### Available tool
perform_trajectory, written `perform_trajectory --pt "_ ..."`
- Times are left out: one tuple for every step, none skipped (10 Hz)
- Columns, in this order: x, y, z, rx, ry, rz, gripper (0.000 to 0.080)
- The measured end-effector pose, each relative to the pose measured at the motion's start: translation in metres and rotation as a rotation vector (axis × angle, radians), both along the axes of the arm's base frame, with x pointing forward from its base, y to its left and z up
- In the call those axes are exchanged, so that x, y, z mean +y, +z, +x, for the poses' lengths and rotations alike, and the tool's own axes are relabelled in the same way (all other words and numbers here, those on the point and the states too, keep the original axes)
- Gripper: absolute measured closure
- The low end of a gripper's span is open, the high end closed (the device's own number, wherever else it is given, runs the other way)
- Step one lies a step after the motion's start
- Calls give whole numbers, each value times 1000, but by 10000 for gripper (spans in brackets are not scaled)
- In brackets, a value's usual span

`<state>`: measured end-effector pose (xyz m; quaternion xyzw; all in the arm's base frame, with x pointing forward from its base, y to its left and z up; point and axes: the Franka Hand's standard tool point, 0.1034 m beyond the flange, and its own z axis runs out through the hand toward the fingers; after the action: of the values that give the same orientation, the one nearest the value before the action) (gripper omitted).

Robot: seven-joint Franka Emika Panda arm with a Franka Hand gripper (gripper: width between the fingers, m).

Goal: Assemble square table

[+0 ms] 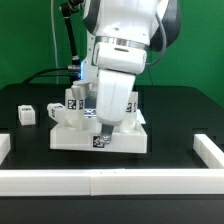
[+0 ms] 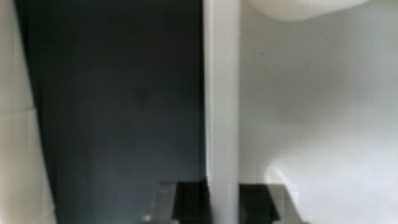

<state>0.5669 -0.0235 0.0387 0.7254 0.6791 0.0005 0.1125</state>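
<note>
The square table top (image 1: 75, 137) is a large white tray-like piece with a tag on its front wall, lying in the middle of the dark table. My gripper (image 1: 103, 127) reaches straight down onto its front part. In the wrist view the top's thin white rim (image 2: 221, 100) runs between my two dark fingers (image 2: 263, 202), which press against it on both sides; the gripper (image 2: 224, 203) is shut on that rim. The top's white surface (image 2: 329, 120) lies on one side and dark table on the other. Small white tagged leg blocks (image 1: 27, 114) lie at the exterior view's left.
Long white border rails run along the front (image 1: 110, 180), with ends at the exterior view's left (image 1: 5, 146) and right (image 1: 210, 150). More tagged white parts (image 1: 72, 99) stand on the top, partly hidden by the arm. A black cable stand rises at the back.
</note>
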Motion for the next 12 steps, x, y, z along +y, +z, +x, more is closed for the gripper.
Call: perform_trajectory --pt "19 0 13 -14 39 7 742" --pt "39 5 29 -38 89 13 742" --pt "55 8 39 -57 89 27 742" --pt "62 9 42 -67 56 40 742" --pt "58 9 41 -65 52 39 742" --pt "58 9 41 -66 49 39 742" --pt "58 9 41 -66 49 39 742" --pt "57 9 41 -66 48 40 742" --pt "59 8 42 -65 43 41 742" --pt "65 6 43 -62 37 44 742" --pt "71 5 48 -63 38 47 742" --pt "79 7 56 -71 46 51 742"
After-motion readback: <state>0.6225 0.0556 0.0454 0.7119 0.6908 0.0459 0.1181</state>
